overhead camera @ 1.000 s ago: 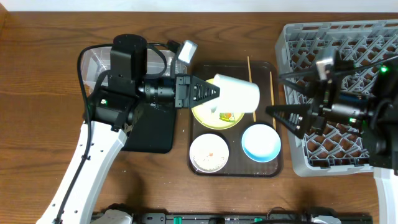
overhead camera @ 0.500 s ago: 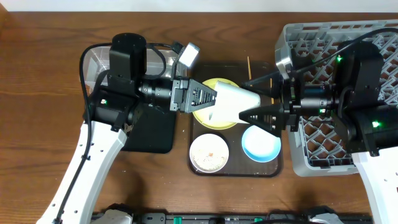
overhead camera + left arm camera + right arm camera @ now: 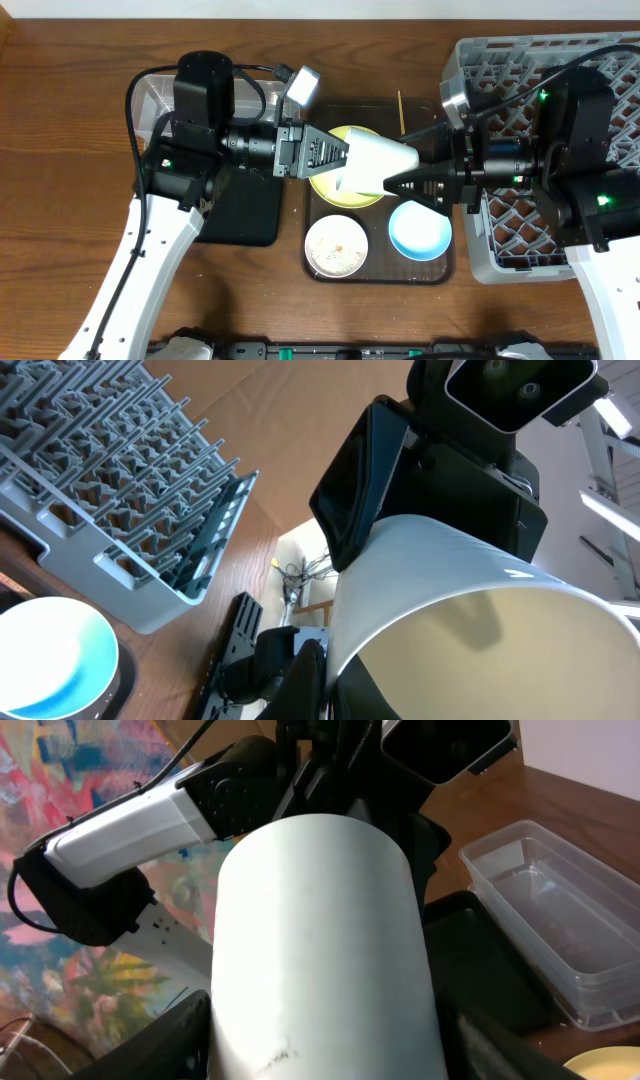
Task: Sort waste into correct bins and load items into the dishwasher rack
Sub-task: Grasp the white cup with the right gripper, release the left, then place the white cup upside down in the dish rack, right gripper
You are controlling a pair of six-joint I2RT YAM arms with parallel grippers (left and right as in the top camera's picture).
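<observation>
progress: early, by my read | clear tub, black tray: no waste seen inside | left fingers clenched on small white cup, held in the air above yellow-green plate | small white bowl, light-blue bowl on serving tray, unloaded | right fingers straddle cup base, grip cannot tell | dishwasher rack: nothing loaded in view

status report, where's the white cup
Left gripper shut on small white cup above dark-brown tray. Right gripper astride its far end, grip unclear. Nothing blocking.
</observation>
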